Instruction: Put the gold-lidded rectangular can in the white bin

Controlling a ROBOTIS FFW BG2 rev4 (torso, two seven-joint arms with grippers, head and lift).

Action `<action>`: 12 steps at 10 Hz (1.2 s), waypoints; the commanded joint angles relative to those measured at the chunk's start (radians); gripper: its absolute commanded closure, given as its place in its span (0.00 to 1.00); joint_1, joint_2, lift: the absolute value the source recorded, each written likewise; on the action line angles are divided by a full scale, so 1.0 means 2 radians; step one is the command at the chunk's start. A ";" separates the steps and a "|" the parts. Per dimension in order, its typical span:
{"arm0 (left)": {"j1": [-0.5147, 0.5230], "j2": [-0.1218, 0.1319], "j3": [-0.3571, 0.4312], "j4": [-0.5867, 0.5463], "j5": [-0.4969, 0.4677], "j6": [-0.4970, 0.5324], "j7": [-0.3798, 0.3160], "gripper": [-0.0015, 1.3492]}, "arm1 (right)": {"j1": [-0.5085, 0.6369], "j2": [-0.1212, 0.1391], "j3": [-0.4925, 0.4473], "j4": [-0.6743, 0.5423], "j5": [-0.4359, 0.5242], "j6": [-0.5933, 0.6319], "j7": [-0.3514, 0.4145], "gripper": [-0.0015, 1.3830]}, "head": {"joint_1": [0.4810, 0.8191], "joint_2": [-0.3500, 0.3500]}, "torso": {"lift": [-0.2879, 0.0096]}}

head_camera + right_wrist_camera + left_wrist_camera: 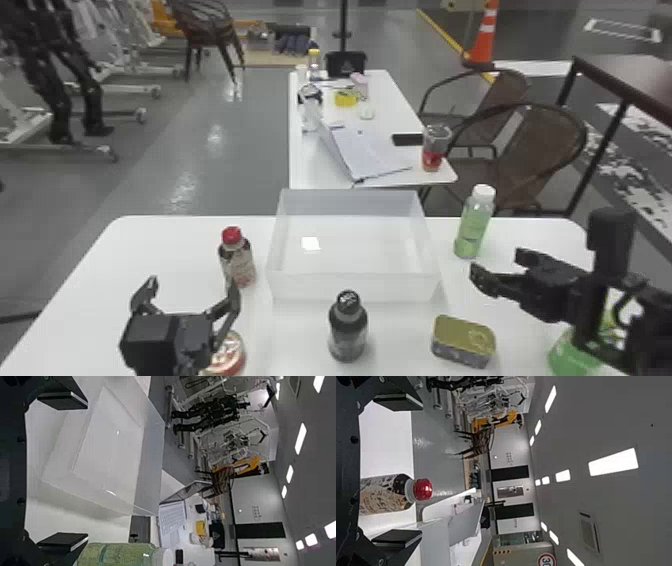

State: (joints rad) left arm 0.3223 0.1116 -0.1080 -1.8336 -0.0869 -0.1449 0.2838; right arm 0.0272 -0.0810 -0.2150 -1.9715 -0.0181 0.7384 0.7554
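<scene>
White table (165, 245), white bin (355, 287) on it; left gripper (192, 282) and right gripper (496, 266) both wide, fingers well apart; gold-lidded rectangular can (460, 332) on table, lid up, robot side of bin, near its right corner

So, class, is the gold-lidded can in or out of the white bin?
Out: the can rests on the table, nearer than the bin.

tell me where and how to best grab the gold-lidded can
Come down from above with the right end effector and probably pinch the can across its narrower width, mid-length: it lies low and flat, lid up, its long sides running roughly left to right.
</scene>
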 commanded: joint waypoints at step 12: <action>-0.019 0.025 -0.030 0.016 0.034 0.001 0.022 0.13 | -0.211 -0.078 0.190 0.221 0.378 0.124 0.306 0.09 | 0.20 0.50 | 0.63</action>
State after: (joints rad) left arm 0.2870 0.1529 -0.1612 -1.8046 -0.0250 -0.1421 0.3269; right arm -0.3776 -0.2270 0.1430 -1.5457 0.7523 0.9956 1.3345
